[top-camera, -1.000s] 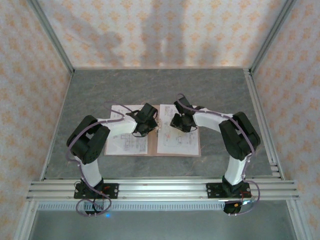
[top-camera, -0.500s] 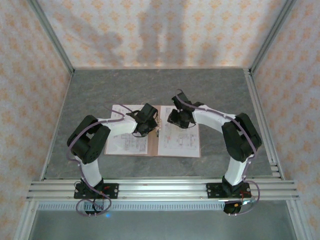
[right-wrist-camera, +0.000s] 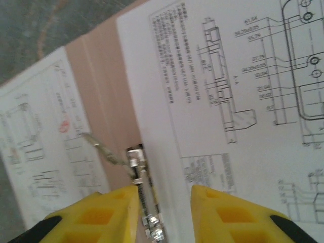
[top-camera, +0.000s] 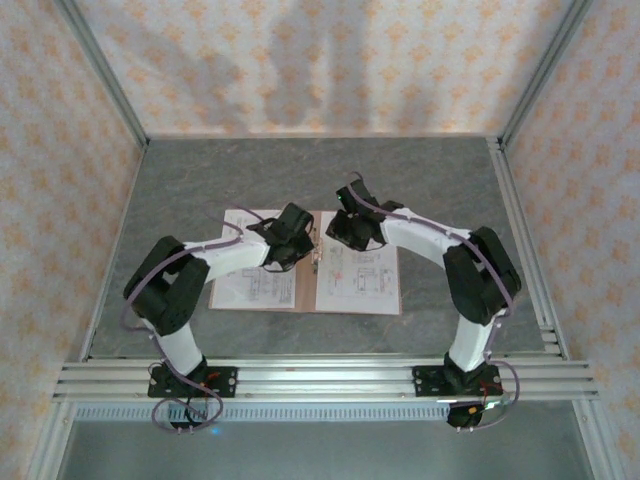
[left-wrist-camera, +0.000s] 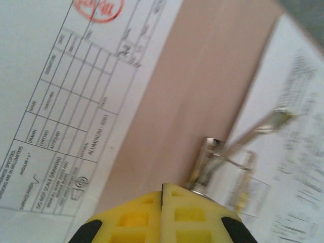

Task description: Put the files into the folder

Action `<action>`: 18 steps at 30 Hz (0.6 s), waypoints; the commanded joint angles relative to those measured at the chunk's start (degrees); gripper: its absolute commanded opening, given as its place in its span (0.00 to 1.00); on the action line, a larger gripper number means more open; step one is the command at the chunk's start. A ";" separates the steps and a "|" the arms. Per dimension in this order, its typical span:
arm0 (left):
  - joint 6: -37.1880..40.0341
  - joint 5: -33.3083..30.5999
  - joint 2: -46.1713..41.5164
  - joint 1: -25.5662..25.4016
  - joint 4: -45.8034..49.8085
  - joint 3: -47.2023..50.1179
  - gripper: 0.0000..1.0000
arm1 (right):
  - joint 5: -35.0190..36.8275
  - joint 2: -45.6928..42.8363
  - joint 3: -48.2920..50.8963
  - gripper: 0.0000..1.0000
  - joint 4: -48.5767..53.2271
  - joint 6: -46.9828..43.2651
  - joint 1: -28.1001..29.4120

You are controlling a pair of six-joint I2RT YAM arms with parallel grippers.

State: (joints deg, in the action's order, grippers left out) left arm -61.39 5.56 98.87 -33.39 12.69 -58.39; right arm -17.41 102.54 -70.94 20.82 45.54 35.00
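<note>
The salmon folder [top-camera: 308,285] lies open and flat on the table, with a white printed sheet on each half: the left file [top-camera: 250,280] and the right file [top-camera: 358,282]. A metal clip [left-wrist-camera: 207,159] sits on the folder's spine [left-wrist-camera: 192,86]. My left gripper [left-wrist-camera: 162,188] is shut just above the spine beside that clip, with nothing seen between its yellow pads. My right gripper [right-wrist-camera: 164,202] is open, straddling the inner edge of the drawing sheet [right-wrist-camera: 243,101] and the clip [right-wrist-camera: 137,169]. From above, the left gripper [top-camera: 296,252] and right gripper [top-camera: 340,240] hover over the folder's far middle.
The grey stone-patterned table [top-camera: 320,175] extends beyond the folder to patterned walls and aluminium frame rails [top-camera: 520,220]. Both arm bases are bolted on the near rail [top-camera: 320,378]. Bare grey table [right-wrist-camera: 45,20] shows past the folder's far edge.
The right gripper has slid toward the far end of the folder's spine. The left arm's elbow has swung out to the left and lower, while its gripper stays over the spine.
</note>
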 commanded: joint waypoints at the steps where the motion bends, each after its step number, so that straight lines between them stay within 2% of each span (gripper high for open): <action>1: 0.40 -0.93 -3.61 -0.45 0.68 1.42 0.00 | 1.11 -0.34 -2.33 0.33 -0.70 7.13 -0.10; 6: -2.07 1.61 -3.12 -0.45 -3.00 4.39 0.00 | -1.63 9.47 -14.63 0.30 9.50 13.18 -0.70; 10: -3.29 2.43 -2.33 -0.87 -5.26 6.32 0.00 | -3.16 11.84 -15.68 0.29 5.09 19.87 -0.98; 15: -3.96 2.62 -1.85 -1.41 -6.71 8.17 0.00 | -0.25 15.73 -22.02 0.24 10.59 18.47 -1.19; 18: -4.09 2.52 -1.48 -1.67 -7.14 9.13 0.00 | -1.11 18.35 -24.58 0.17 11.41 16.42 -1.43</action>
State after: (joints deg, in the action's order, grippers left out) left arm -64.64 8.29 96.49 -34.52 7.20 -50.39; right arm -19.31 118.91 -92.33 28.73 62.78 34.13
